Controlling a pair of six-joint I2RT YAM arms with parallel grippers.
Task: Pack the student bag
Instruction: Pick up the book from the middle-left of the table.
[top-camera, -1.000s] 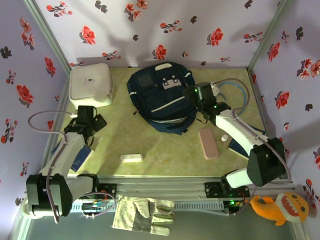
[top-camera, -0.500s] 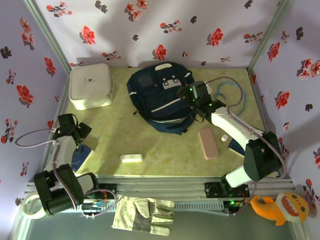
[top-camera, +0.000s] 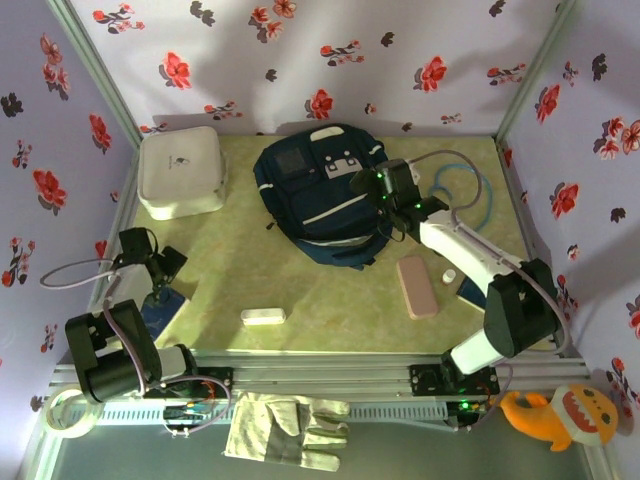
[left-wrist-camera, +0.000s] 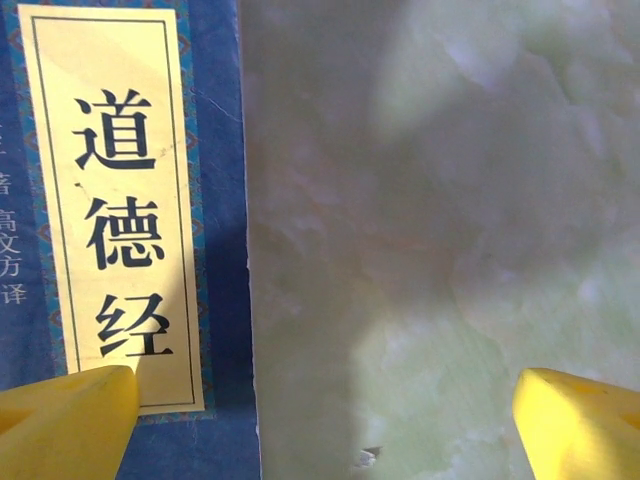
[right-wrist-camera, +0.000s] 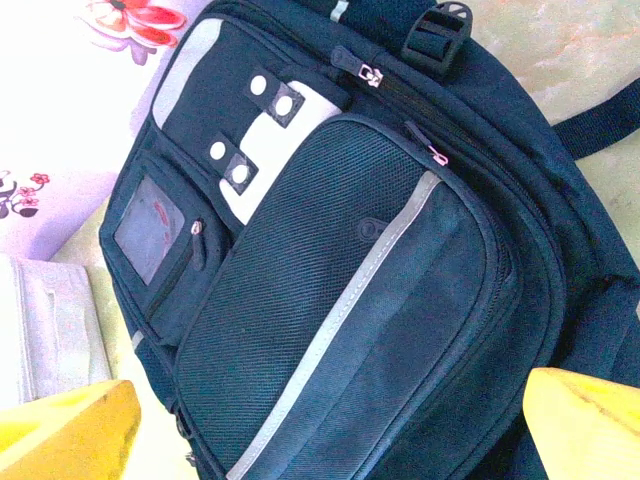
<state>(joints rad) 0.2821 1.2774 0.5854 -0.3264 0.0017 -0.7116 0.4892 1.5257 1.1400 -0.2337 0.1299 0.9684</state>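
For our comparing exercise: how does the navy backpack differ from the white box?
The student bag is dark navy with pale stripes; the white box is white. The bag is soft fabric with pockets and zips; the box is smooth and rounded. The bag lies mid-table at the back, the box in the far left corner. Both rest on the green table.

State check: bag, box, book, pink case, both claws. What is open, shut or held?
Bag: lying front up, main compartment open.
Box: lid shut.
Book: closed, lying flat, cover up.
Pink case: lying flat, untouched.
Left claw: open, empty, over the book's edge.
Right claw: open, empty, over the bag.
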